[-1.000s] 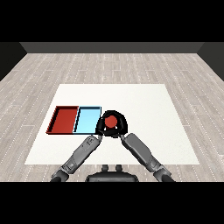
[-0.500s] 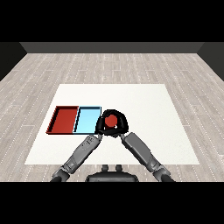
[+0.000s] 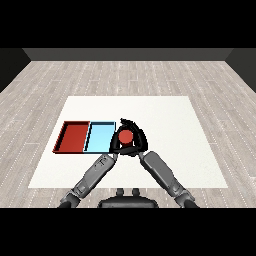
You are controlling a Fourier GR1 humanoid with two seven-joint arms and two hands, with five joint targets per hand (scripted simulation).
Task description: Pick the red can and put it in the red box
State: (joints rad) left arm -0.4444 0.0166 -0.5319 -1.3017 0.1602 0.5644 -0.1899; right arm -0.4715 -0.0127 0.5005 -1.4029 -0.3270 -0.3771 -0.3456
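Observation:
The red can (image 3: 125, 136) stands just right of the light blue tray (image 3: 100, 137), over the white table. My right hand (image 3: 139, 141) is curled round the can, its fingers arching over the far side and its thumb at the near side. My left hand (image 3: 114, 145) sits close against the can's left side, at the blue tray's right edge; its shape is hard to make out. The red tray (image 3: 74, 136) lies left of the blue one and holds nothing.
The two trays sit side by side on the left half of the white table (image 3: 170, 125). Both forearms meet in a V near the table's front middle. Grey plank floor surrounds the table.
The can has shifted slightly left and away from me, toward the blue tray, while the right hand around it has shifted slightly right and away. The left hand has hardly moved.

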